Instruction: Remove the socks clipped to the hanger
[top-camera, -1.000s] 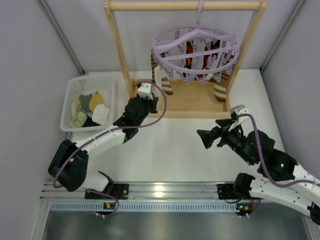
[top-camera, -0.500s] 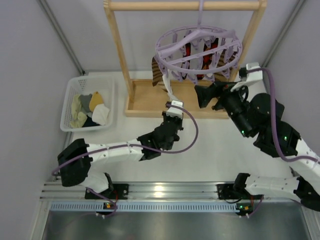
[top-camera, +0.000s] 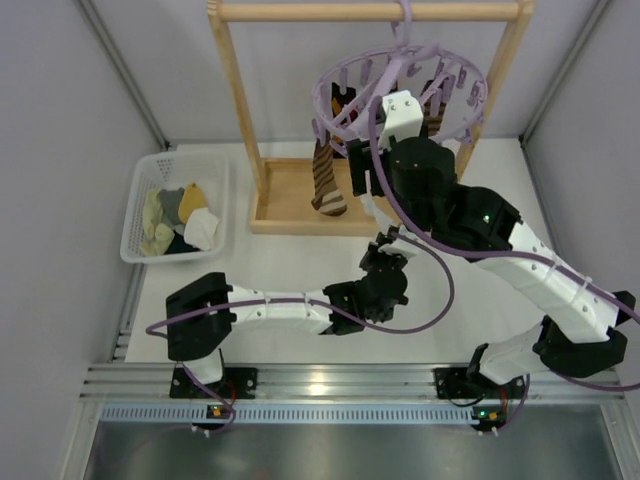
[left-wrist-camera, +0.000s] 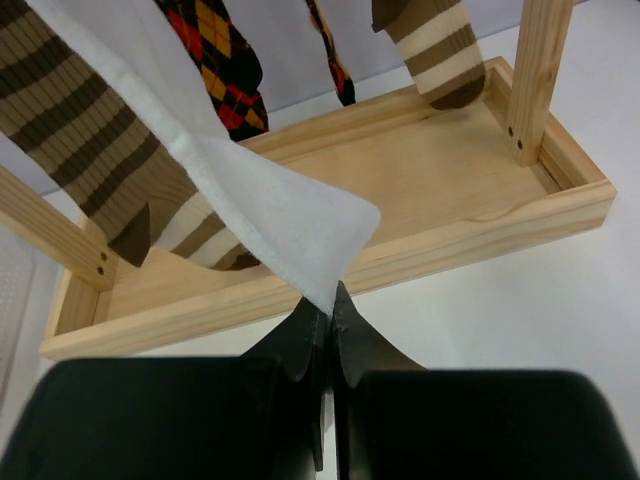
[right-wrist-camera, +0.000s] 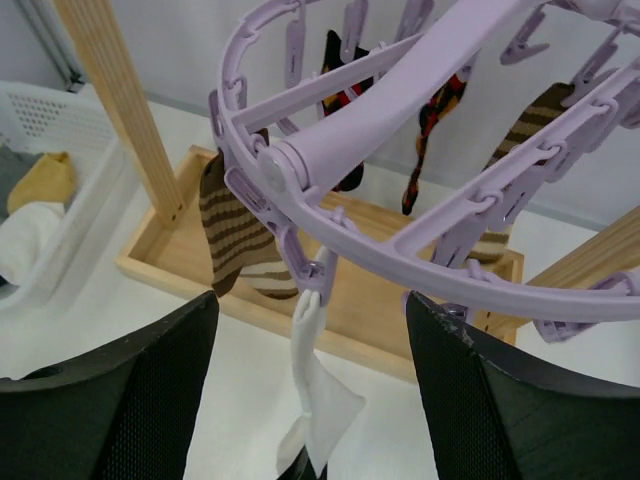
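We see the left claw (left-wrist-camera: 328, 312) clenched on the lower corner of a plain white fabric sock (left-wrist-camera: 240, 180). The sock stretches up to a clip on the round lavender plastic drying hanger (right-wrist-camera: 400, 150). The hanger hangs by its hook from the top bar of a light wooden frame rack (top-camera: 235, 110), which stands on the white bench (top-camera: 300, 270).

The right claw (right-wrist-camera: 310, 310) is spread wide and grasps nothing. In its wrist view, that clip shows between its black fingers (right-wrist-camera: 120, 400).

A brown sock with tan stripes (right-wrist-camera: 235, 235) and a black sock with red-orange argyle diamonds (left-wrist-camera: 225, 60) hang clipped nearby. A white slatted plastic basket (top-camera: 178, 160) of cloth pieces sits at the bench's left.
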